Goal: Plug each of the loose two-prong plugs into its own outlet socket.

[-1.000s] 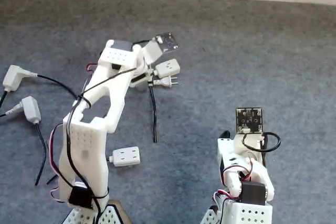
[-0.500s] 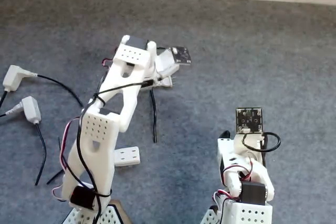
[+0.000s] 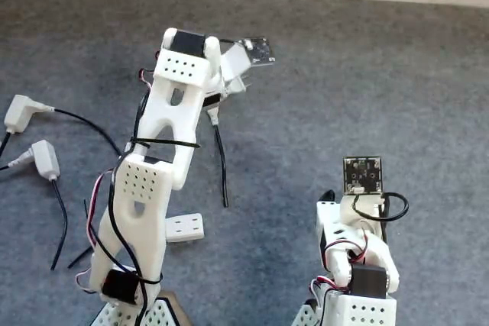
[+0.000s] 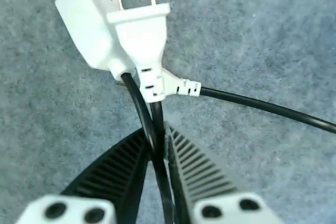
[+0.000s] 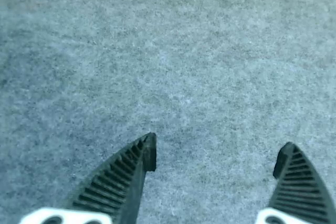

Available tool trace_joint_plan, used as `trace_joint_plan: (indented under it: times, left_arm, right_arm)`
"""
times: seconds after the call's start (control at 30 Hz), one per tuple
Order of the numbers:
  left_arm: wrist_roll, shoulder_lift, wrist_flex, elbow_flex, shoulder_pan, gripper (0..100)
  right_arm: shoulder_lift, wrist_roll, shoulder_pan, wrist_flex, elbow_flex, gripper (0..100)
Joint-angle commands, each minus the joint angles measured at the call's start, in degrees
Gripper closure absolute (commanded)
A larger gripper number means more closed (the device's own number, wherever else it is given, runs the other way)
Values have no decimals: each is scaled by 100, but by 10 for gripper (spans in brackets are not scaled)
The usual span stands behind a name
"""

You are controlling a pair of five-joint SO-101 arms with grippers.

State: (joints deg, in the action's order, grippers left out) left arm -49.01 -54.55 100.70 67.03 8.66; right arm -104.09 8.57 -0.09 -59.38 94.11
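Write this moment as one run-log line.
left tool: shut on black cord by plug | right tool: open over carpet | plug: prongs bare

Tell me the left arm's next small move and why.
Probably draw the two-prong plug back a little and turn it toward the outlet block. The left hand pinches the black cord just behind the plug, which lies alongside the block with its prongs pointing past it, in no socket.

Open carpet [image 5: 168,51] lies ahead of the right gripper [image 5: 218,145].
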Motion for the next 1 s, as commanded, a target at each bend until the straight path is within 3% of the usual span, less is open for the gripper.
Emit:
trace_joint_plan:
  times: [0.0,0.27,0.53,0.7,0.97]
  left_arm:
    - [35,207,53,75,-338,992]
    - [9,198,97,312,-1420,991]
    - [-360,154,53,-1464,-840,900]
    - [281,189,-70,-673,-954,775]
    - [396,163,-62,435,-734,776]
  right_arm:
    - [-40,62,-40,110,75,652]
    - [-40,62,-57,110,75,652]
    - [-40,62,-57,110,75,652]
    - [-40,62,-57,110,75,652]
    - [-40,62,-57,110,75,652]
